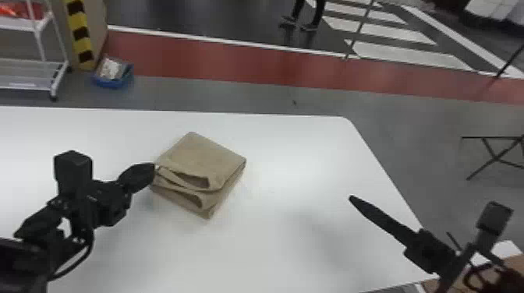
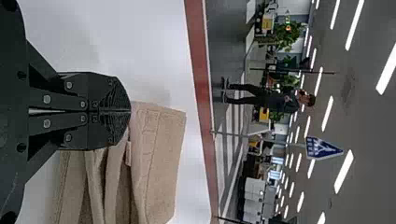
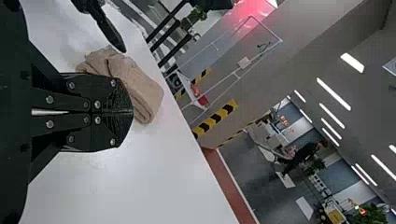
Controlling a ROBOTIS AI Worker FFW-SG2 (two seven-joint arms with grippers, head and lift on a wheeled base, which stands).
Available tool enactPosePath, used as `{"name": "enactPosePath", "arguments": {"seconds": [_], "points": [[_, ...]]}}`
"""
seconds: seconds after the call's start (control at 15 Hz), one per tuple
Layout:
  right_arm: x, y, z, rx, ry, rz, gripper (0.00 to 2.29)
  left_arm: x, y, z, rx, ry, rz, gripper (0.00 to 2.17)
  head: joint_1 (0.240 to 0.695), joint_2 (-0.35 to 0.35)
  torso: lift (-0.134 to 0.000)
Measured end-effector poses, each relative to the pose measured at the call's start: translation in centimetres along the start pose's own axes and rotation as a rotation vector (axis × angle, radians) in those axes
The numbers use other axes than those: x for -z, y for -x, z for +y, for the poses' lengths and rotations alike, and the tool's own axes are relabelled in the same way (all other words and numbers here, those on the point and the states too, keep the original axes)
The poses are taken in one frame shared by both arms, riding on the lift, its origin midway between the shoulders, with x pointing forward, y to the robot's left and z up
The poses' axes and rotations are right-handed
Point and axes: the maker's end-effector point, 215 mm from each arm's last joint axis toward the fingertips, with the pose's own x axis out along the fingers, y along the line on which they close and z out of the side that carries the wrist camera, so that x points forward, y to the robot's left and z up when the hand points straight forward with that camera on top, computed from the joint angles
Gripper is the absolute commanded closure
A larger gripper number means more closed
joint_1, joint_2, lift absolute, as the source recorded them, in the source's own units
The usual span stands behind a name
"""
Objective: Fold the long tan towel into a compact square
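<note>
One broad white table carries the work, and left of the view's middle on it lies the tan towel, already doubled into a thick, roughly square stack with one corner toward the far edge. Its layers gape in loose loops on the near-left side, while the top panel looks fairly flat. I judge the folding itself all but done, with tidying the step in hand. What comes next, if anything, is a light press or nudge to settle those loops without dragging the upper layer askew.

The left gripper is at the towel's left corner, its two fingers brought together with no cloth visible between them; whether the tips touch the fabric I can't tell. The right gripper has its fingers together too, empty, over the table's right part, well apart from the towel.

As for containers, a white rack on the floor beyond the table holds something red on its upper shelf. Smaller, a blue bin near it holds something pale.
</note>
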Motion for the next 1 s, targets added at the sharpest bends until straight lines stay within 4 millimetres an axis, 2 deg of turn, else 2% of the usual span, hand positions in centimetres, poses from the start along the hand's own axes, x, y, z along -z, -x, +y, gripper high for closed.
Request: {"name": "enactPosePath", "arguments": {"seconds": [0.27, 0.53, 0.8, 1.0], "points": [[-0.2, 1.1, 1.9, -0.026, 0.006, -0.023, 2.16, -0.3, -0.7, 1.3, -0.021, -0.041, 0.002, 2.07, 0.695, -0.293, -0.124], [0.0, 1.6, 2.6, -0.041, -0.004, -0.044, 2.16, 1.2, -1.3, 1.4, -0.02, -0.069, 0.042, 2.07, 0.695, -0.289, -0.124], [1.0, 1.9, 2.0, -0.042, -0.035, -0.065, 2.16, 2.2, -1.3, 0.3, 0.005, -0.058, 0.06, 2.07, 0.695, -0.304, -0.124], [1.2, 2.2, 1.0, -0.03, -0.045, -0.083, 2.16, 3.4, -0.2, -1.9, 0.033, -0.031, 0.092, 2.07, 0.695, -0.327, -0.124]]}}
